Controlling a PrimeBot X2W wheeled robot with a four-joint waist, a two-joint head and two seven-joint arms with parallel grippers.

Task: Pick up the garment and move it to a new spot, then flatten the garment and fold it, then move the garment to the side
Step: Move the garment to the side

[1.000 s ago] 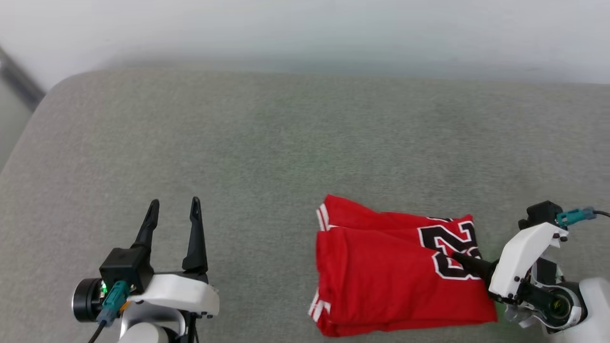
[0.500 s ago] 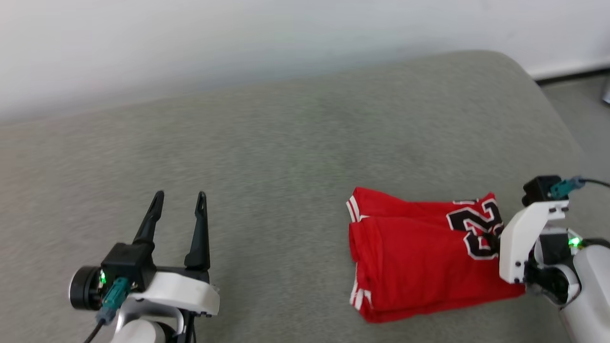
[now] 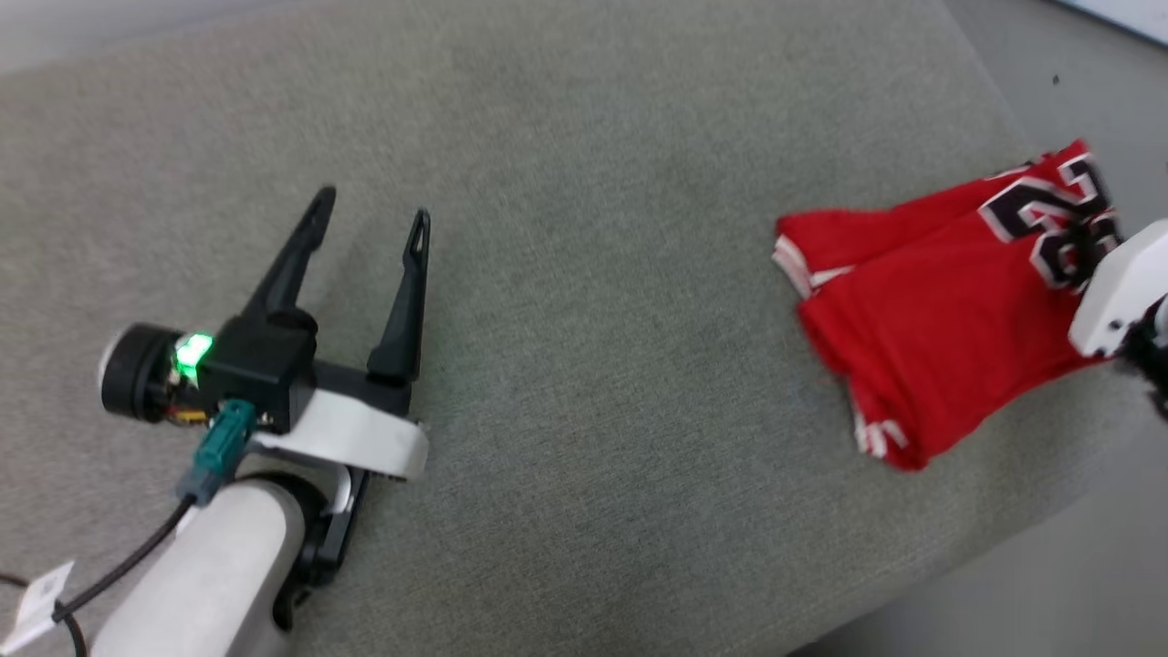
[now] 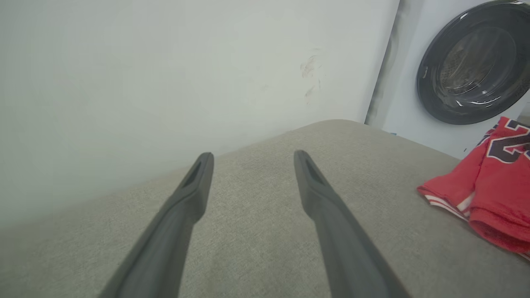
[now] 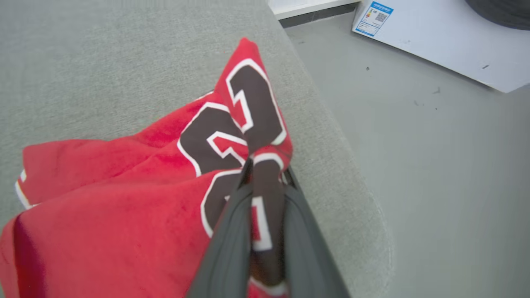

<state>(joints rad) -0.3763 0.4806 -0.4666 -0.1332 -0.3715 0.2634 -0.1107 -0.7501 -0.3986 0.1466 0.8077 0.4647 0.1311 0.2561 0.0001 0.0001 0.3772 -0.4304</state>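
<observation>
Where the right gripper bites, jaws nearly closed on a bunched fold of the garment at the black numeral, the cloth puckers around the fingers. By the look it is a soft, light, limp knit. The folded layers would likely slide apart if hauled from one point, so a safer hold takes all layers at an edge. The bundle lies at the right end of the grey cushion, close to its edge. The left gripper is spread wide, empty, well apart.

red jersey, folded, black "23" outlined in white, striped trim at far end. Numbered corner bunched between right gripper fingers. Rest drapes to its left on grey cushion.
</observation>
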